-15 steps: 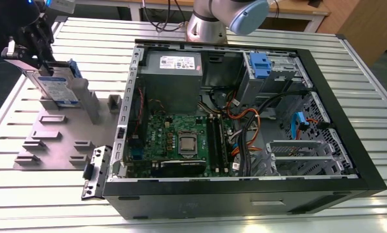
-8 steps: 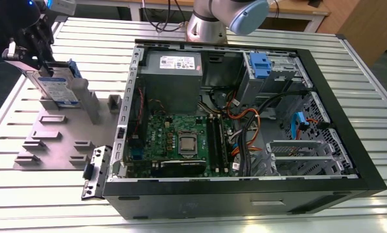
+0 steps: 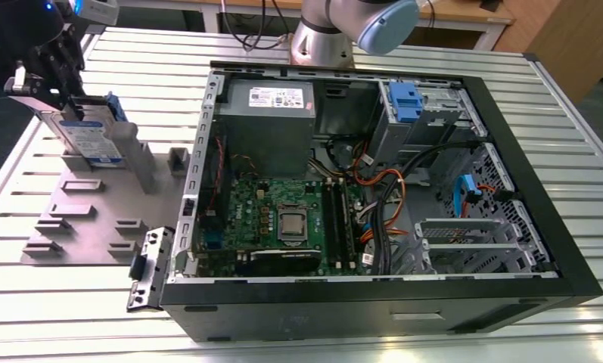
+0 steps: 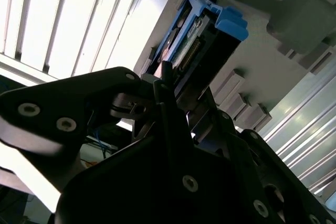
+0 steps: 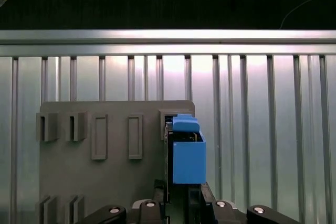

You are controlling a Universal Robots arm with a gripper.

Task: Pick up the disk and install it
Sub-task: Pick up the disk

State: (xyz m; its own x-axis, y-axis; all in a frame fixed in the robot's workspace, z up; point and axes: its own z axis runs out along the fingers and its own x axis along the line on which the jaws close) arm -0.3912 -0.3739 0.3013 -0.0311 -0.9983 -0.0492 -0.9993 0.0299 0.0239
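At the exterior view's upper left, the black metal gripper (image 3: 67,102) is clamped on the flat silver disk (image 3: 91,140) with its smooth blue plastic frame; the disk stands upright at a matte grey slotted holder plate (image 3: 99,219). The plate lies on a ribbed aluminium table (image 3: 59,318).

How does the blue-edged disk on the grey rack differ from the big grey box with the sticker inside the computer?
The disk is slim, with blue plastic along its edges; the grey box is bulkier, plain metal. The disk stands on edge on the rack outside the computer case; the grey box sits inside it, in a corner. Both carry a label with white on it.
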